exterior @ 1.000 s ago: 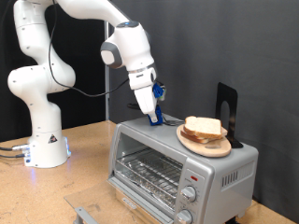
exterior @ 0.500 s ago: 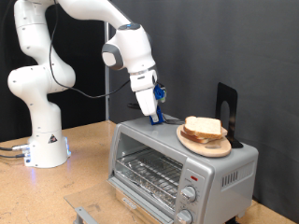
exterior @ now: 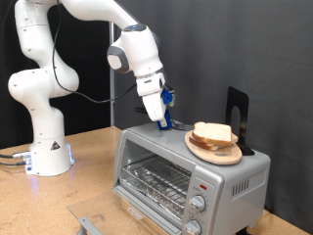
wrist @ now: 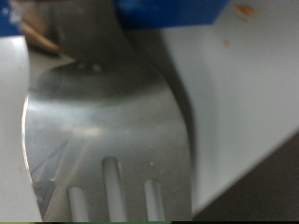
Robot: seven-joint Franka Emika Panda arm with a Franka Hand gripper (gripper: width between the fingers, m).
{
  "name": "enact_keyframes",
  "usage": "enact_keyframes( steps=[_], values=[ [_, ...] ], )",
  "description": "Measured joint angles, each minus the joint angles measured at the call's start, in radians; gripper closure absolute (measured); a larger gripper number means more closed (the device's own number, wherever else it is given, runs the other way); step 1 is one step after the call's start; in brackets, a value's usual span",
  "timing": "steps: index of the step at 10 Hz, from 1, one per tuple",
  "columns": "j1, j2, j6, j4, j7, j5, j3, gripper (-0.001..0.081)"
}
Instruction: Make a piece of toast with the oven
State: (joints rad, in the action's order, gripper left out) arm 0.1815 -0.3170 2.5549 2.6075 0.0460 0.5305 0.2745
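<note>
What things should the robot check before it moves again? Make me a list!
1. Gripper has the spatula: ok, its slotted metal blade fills the wrist view.
2. Bread sits on the wooden plate atop the oven: ok.
3. Oven door open for loading: ok, it is folded down.
4. Wire rack inside is free: ok, nothing seen on it through the open front.
5. Spatula tip position in the exterior view: on the oven top, close to the wooden plate.
</note>
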Motion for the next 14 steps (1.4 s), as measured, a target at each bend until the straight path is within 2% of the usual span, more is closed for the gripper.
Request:
enact_keyframes(
  steps=[3, 5, 7, 9, 10, 12, 14],
  values=[
    [0.011, -0.06, -0.076, -0.024, -0.071, 0.068, -0.026, 0.0358],
    [0.01, -0.125, -0.211, -0.047, -0.075, 0.059, -0.054, 0.0358],
    [0.012, -0.121, -0.164, -0.032, -0.075, 0.096, -0.051, 0.0358],
    [0.028, -0.143, -0.069, 0.001, -0.111, 0.247, -0.061, 0.0358],
    [0.029, -0.17, -0.075, 0.02, -0.115, 0.284, -0.076, 0.0358],
    [0.019, -0.236, -0.116, 0.063, -0.115, 0.291, -0.12, 0.0358],
    [-0.019, -0.295, -0.115, 0.115, -0.115, 0.284, -0.153, 0.0358]
  ],
)
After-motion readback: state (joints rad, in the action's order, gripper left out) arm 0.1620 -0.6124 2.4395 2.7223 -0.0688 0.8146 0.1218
